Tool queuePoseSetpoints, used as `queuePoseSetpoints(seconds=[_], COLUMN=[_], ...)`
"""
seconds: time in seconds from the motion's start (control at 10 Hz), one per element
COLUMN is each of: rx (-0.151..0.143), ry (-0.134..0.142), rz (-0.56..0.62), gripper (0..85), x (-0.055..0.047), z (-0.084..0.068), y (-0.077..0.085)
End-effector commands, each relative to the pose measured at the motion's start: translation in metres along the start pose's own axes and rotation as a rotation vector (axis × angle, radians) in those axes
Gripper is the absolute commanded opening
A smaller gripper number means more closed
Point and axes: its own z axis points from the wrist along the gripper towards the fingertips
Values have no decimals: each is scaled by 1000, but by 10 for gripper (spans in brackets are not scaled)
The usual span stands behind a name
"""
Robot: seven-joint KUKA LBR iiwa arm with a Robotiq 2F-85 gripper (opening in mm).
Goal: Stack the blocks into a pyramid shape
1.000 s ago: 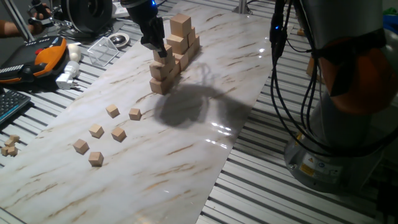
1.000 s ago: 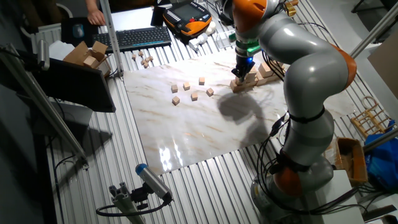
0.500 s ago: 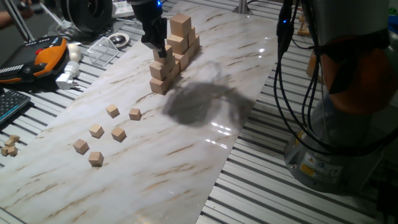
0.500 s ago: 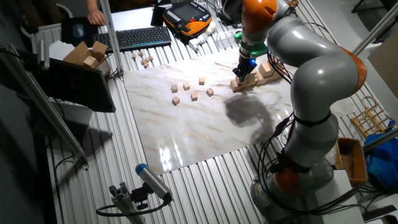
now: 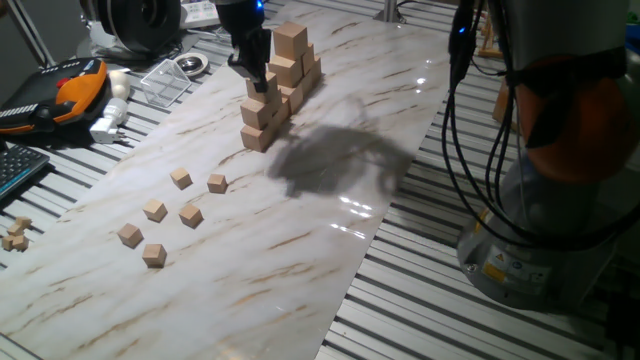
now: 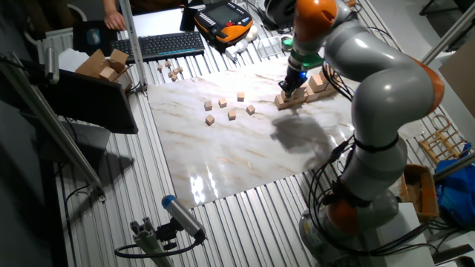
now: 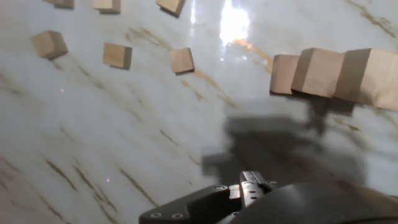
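Six blocks: small plain light-wood cubes, scattered loose in one loose cluster on the near-left part of the worktop, none stacked, none touching.
Block look: square faces, crisp edges, pale matte wood; three show whole in the hand view, others cut off by its top edge.
Larger cubes: pale wood, piled as a stepped stack at the far end, well apart from the small ones.
Hand: dark, up against the left side of the stepped stack, around its middle steps; it is clenched, grasping no cube.
Hidden: the fingertips merge with the stack in both fixed views; the hand view shows the closed fingers at its lower edge.
Worktop surface: glossy white marble-pattern slab with brown veins, glare patches and the arm's dark shadow.
Surround: ribbed metal slats; a keyboard beyond.
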Motion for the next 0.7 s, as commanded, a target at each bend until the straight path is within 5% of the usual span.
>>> queuePoseSetpoints(seconds=[0.0, 0.1, 0.2, 0.3, 0.4, 0.6], rx=[19, 17, 29, 32, 44, 41], ry=[0, 4, -10, -13, -10, -12], rz=[-3, 11, 31, 45, 41, 49], gripper=[0, 0, 170, 170, 340, 340], x=[-4, -14, -23, -33, -42, -62], z=[3, 7, 11, 15, 20, 42], y=[7, 20, 32, 42, 51, 68])
